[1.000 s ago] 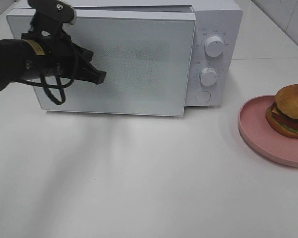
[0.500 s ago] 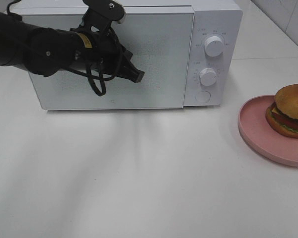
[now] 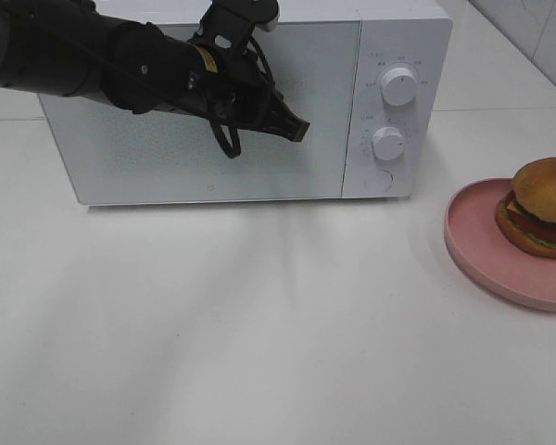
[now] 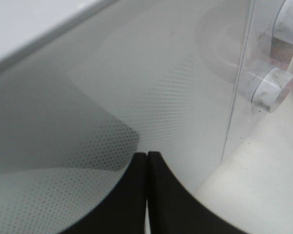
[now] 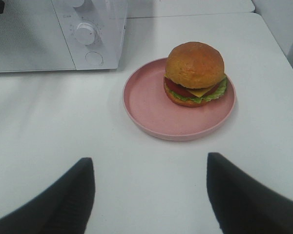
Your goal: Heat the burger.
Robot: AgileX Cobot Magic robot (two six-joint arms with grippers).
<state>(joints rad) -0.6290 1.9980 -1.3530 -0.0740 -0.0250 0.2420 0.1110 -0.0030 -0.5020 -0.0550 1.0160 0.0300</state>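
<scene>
The burger sits on a pink plate at the right edge of the counter, well apart from the microwave. The left gripper, fingers pressed together, is at the microwave door. The right gripper, fingers spread wide and holding nothing, hovers near the plate.

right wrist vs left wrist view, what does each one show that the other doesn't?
Only the right wrist view: the burger sitting whole on the pink plate, a wide stretch of white table, and the right pincer open, its fingers apart and empty.

Only the left wrist view: the left pincer shut, fingers together, close against the dotted microwave door.

Both: the microwave's two white knobs and part of its front.
</scene>
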